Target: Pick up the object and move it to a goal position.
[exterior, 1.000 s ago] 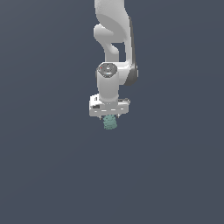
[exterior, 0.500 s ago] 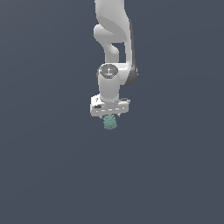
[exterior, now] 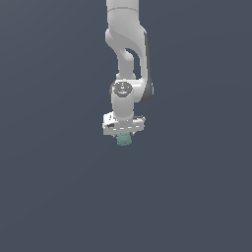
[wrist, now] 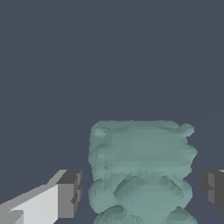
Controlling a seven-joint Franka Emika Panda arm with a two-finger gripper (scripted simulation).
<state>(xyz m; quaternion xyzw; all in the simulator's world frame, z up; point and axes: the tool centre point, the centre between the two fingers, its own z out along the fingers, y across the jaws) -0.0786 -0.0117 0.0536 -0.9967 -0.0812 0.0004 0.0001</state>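
The object (exterior: 124, 140) is a small teal-green ribbed stubby cylinder on the dark grey floor, directly under the white arm's hand. My gripper (exterior: 124, 135) points straight down over it. In the wrist view the object (wrist: 142, 166) fills the space between the two dark-padded fingertips (wrist: 70, 194). Narrow gaps show between each pad and the object's sides, so the gripper (wrist: 142, 192) straddles it without clamping. The fingertips themselves just show below the hand in the exterior view.
A plain dark grey floor (exterior: 197, 197) lies all around the arm. No goal marker or other object shows in either view.
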